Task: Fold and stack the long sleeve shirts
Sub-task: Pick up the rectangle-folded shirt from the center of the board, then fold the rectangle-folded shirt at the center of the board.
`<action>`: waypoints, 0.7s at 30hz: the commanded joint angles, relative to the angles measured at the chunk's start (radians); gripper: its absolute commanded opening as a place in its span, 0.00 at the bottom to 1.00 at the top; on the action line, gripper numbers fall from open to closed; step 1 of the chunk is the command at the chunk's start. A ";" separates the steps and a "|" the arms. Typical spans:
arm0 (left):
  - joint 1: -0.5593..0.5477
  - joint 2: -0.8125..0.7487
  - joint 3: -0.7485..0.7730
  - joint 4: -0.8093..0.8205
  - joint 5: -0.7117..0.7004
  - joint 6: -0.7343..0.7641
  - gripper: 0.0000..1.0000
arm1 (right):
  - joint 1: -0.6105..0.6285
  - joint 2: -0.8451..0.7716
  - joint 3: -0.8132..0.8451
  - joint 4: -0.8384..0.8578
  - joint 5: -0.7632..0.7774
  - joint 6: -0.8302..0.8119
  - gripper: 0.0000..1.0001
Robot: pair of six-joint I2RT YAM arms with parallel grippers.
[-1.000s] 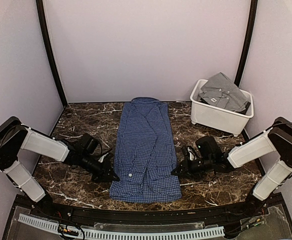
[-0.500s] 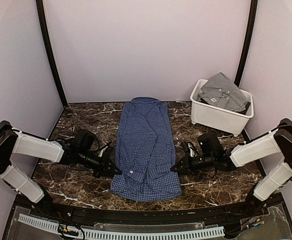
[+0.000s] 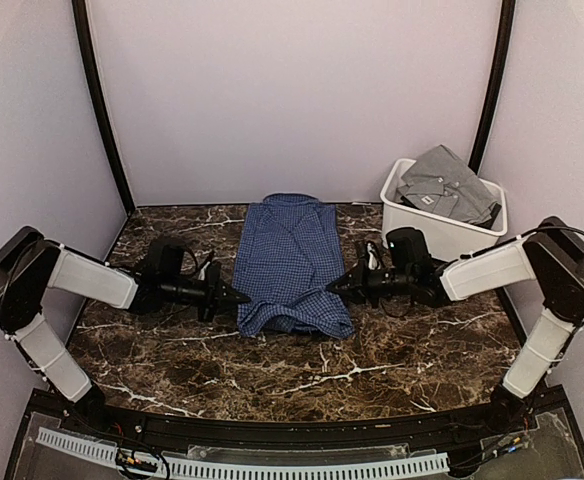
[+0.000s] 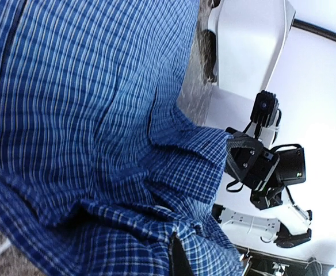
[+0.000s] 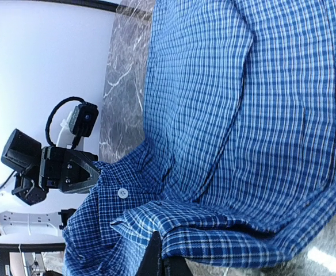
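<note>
Navy checked shirt (image 3: 290, 255) hem clenched by left gripper (image 3: 238, 298) and right gripper (image 3: 333, 287) over worktop (image 3: 392, 350); grey shirt (image 3: 442, 185) in white bin (image 3: 434, 238).

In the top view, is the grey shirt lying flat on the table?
No, the grey shirt sits bundled inside the white bin, its cloth rising above the rim.

First shirt (image 3: 292, 255) lies mid-table (image 3: 392, 350), near end held up off the table; left gripper (image 3: 238, 298) at its left edge, right gripper (image 3: 334, 285) at its right; bin (image 3: 437, 238) far right, second shirt (image 3: 444, 185) heaped inside.
</note>
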State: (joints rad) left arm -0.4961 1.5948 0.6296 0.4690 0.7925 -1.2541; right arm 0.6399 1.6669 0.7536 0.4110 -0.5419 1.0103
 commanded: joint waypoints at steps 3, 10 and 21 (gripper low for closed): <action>0.059 0.173 0.128 0.229 -0.090 -0.123 0.00 | -0.079 0.169 0.125 0.133 0.025 0.053 0.00; 0.092 0.290 0.198 0.261 -0.138 -0.125 0.00 | -0.111 0.268 0.172 0.159 0.044 0.079 0.00; 0.108 0.316 0.234 0.187 -0.167 -0.044 0.00 | -0.127 0.256 0.125 0.145 0.109 0.090 0.00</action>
State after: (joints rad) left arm -0.4015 1.9160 0.8375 0.6811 0.6418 -1.3479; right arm 0.5270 1.9316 0.8986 0.5117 -0.4728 1.0908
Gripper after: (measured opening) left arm 0.010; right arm 0.005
